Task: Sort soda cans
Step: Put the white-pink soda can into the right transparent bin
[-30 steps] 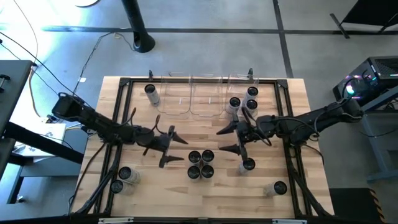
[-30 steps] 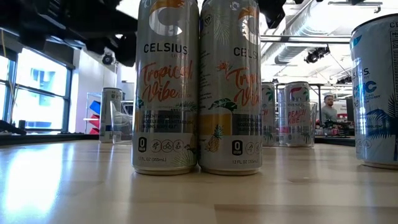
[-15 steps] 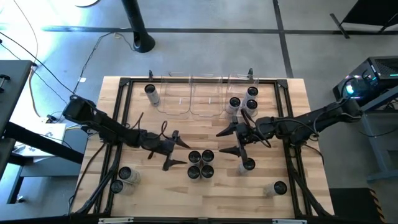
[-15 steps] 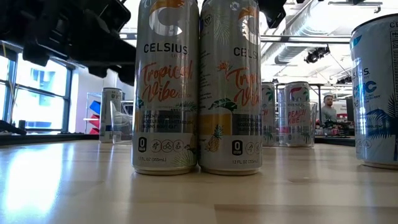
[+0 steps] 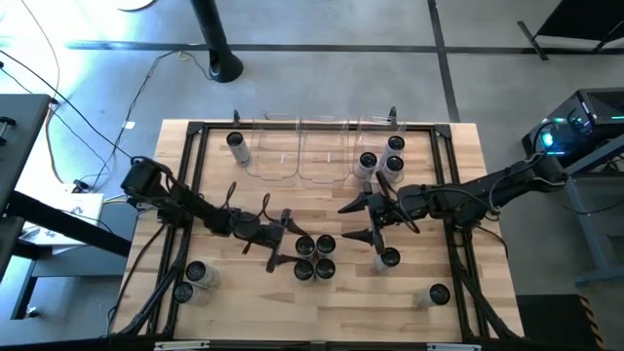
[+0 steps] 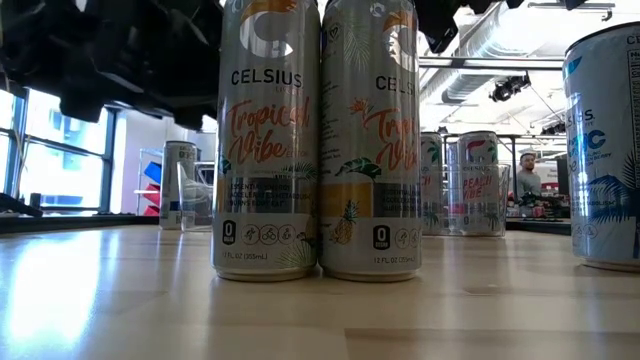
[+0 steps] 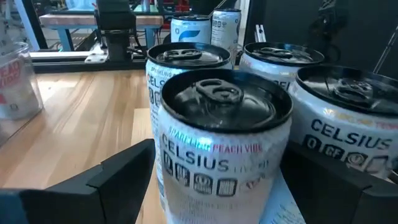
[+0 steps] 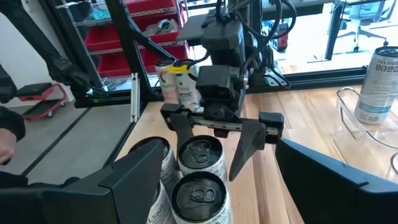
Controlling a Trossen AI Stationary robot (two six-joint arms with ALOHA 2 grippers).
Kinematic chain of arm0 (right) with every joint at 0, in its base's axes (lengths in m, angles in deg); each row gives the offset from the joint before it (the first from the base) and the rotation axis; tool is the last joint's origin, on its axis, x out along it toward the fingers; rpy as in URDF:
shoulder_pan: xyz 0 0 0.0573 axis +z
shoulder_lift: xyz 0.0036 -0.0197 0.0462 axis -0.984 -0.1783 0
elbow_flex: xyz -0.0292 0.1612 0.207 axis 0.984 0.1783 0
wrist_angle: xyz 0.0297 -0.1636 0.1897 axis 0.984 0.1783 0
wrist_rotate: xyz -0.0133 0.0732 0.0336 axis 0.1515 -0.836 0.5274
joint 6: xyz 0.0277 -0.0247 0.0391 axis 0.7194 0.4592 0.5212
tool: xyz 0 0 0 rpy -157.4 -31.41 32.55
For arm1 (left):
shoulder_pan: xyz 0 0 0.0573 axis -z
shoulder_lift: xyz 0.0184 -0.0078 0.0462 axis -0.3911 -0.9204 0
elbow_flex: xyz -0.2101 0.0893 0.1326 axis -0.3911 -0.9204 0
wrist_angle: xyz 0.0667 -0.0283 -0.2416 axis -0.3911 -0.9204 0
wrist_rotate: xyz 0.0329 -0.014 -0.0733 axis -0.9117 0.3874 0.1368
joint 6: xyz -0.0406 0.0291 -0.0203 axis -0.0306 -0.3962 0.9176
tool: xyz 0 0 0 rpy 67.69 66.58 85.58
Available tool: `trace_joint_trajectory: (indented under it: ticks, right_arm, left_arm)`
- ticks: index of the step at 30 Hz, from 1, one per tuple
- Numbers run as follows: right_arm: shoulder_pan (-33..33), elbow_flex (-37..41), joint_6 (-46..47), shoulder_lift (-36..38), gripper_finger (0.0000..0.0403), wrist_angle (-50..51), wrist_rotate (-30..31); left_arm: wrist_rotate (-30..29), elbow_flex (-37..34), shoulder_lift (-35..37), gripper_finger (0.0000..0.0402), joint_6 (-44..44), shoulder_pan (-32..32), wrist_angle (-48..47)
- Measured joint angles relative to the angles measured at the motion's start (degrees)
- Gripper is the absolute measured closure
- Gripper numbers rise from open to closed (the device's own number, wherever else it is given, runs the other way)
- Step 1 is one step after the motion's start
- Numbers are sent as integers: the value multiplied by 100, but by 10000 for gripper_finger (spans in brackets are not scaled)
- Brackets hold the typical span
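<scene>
Left claw point(image 5: 289, 237) advanced, apparently straddling can point(image 7: 222, 134)

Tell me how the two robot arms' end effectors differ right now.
The left end effector sits right at the central cluster of four silver dark-topped soda cans, its fingers either side of one can. The right end effector hangs apart from that cluster, around nothing. Both stand open.

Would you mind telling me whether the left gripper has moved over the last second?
Yes. In the high view the left gripper, fingers open, has travelled right across the table, closing on the cluster of four cans, which has stayed put.
</scene>
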Motion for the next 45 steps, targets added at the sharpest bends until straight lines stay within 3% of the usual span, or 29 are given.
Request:
trace_joint_trajectory:
  ticks: [11, 20, 24, 29, 33, 38, 45]
  right_arm:
    - [0, 0, 20, 2, 96, 63, 2]
    - [0, 0, 20, 2, 96, 86, 2]
    - [0, -1, 108, 15, 96, 14, 2]
    - [41, 2, 177, 281, 96, 112, 32]
    - [170, 2, 41, 676, 96, 238, 370]
    - [460, 2, -83, 1316, 96, 744, 1177]
    - [873, 0, -42, 1930, 96, 1392, 1723]
  left_arm:
    - [79, 157, -70, 80, -87, -20, -65]
    - [59, 155, 42, 157, 59, -115, -178]
    - [-7, 148, 481, 163, 137, -188, -798]
    - [-635, 147, 1493, 158, 85, -255, -2050]
    - [-869, 147, 2232, 157, 57, -603, -2111]
    - [-520, 317, 2462, 157, -89, -1221, -2108]
    - [582, 1573, 1281, 156, -485, -1679, -1999]
